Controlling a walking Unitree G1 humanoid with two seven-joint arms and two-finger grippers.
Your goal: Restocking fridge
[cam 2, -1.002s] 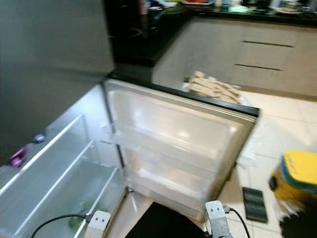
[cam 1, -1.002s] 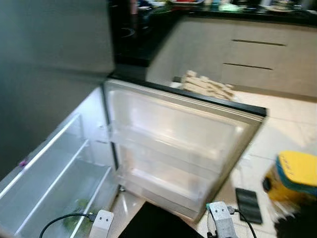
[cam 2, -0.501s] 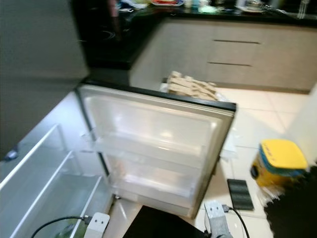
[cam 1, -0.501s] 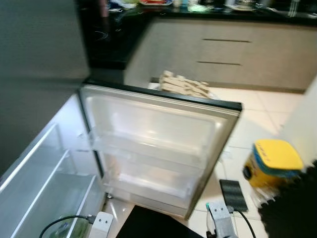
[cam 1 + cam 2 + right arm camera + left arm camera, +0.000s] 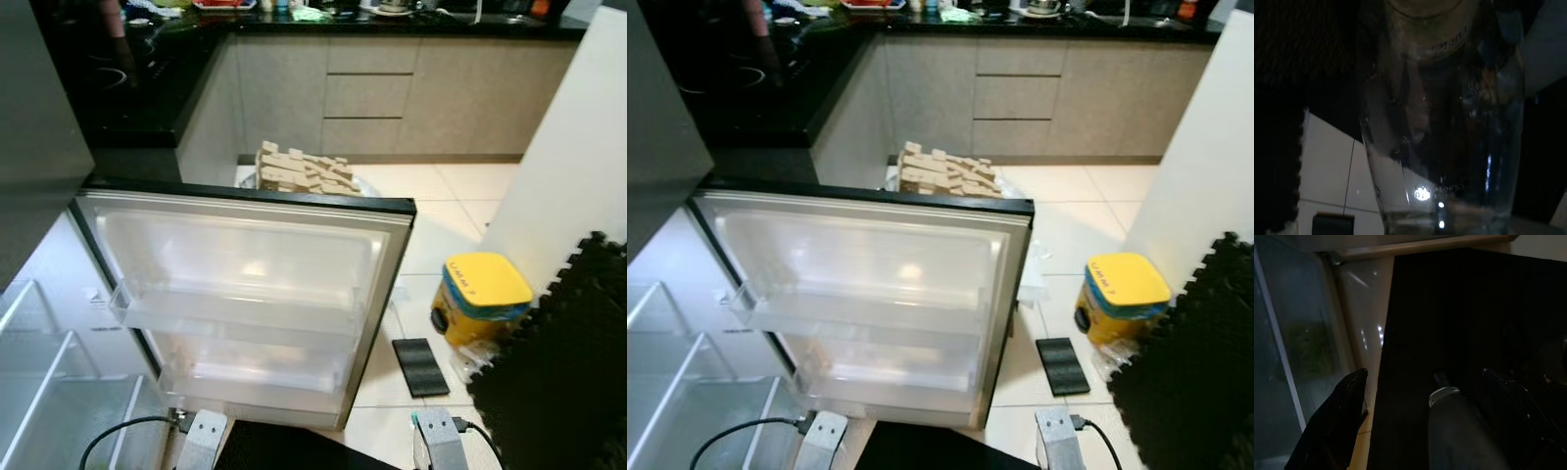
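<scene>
The fridge door (image 5: 245, 257) stands wide open before me, its clear door shelves (image 5: 235, 315) bare. Glass shelves of the fridge interior (image 5: 39, 392) show at the lower left. In the left wrist view a green item (image 5: 1308, 347) lies behind the clear drawer front. My left gripper (image 5: 1422, 401) hangs low beside the fridge, open, with its fingers (image 5: 1332, 426) spread wide and nothing between them. A clear glass bottle (image 5: 1444, 112) sits close up in the right wrist view, held above the tiled floor; my right gripper is shut on it.
A stack of wooden blocks (image 5: 304, 171) lies behind the door. A yellow-lidded tub (image 5: 482, 294) and a flat black item (image 5: 419, 365) sit on the floor at right, next to a black foam mat (image 5: 558, 372) and a white wall (image 5: 568, 147). Dark counter (image 5: 127, 88) behind.
The whole picture has shifted: the camera has turned right. The fridge door now sits further left in view, and the tub, mat and white wall have come more fully into view.
</scene>
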